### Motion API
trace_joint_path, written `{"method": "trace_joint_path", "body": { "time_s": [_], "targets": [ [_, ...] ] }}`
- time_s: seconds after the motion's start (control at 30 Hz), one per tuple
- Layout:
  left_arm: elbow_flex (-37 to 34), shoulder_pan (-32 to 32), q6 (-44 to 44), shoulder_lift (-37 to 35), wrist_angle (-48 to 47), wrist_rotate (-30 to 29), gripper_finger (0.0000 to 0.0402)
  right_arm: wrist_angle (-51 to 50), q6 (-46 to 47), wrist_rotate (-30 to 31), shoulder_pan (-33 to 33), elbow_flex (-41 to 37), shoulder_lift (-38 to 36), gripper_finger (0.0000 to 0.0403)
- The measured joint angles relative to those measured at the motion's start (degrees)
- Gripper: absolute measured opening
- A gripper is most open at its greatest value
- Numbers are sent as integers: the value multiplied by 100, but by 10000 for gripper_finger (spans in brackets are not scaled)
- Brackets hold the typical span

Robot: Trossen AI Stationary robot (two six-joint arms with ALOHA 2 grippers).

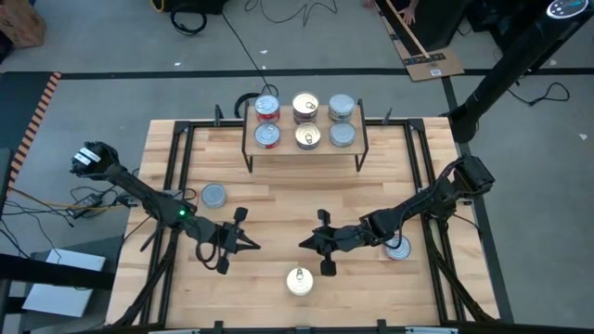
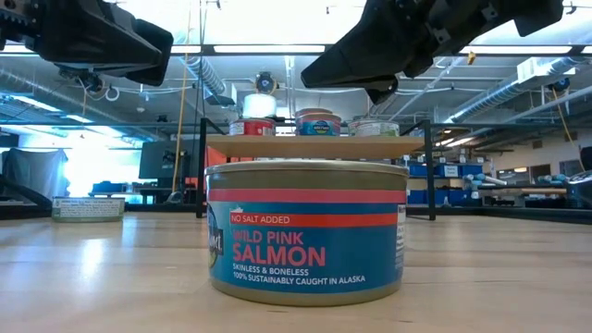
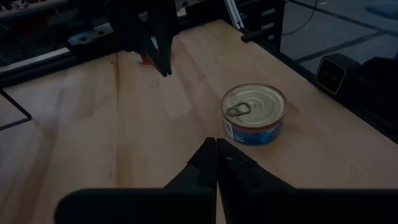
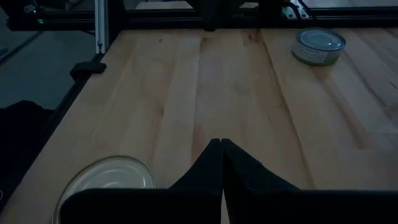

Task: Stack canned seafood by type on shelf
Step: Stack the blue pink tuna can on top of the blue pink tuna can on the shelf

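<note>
One camera hangs above me and looks straight down on the whole pale slatted wooden table, with the small light-wood shelf on thin black legs at twelve o'clock and a short gold-topped tin at six. A second sits at tabletop height at that six o'clock edge, facing twelve, so close that the same tin, blue and red with a salmon label, fills its middle and the shelf rises behind it. My left wrist camera looks down over that tin, while my right wrist camera faces nine o'clock across the boards to a silver-topped tin, also seen from above.
</note>
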Motion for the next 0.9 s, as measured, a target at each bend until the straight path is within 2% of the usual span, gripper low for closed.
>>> {"method": "trace_joint_path", "body": {
  "time_s": [0.3,0.5,0.9],
  "targets": [
    [0,-305,-202,0,-620,56,8,9,-21,-17,0,0,0,9],
    [5,-790,-590,0,-883,-415,8,31,-16,-20,15,7,109,10],
    [157,-1342,-1972,-4,-2256,-765,8,570,78,-137,-194,4,845,10]
  ]
}}
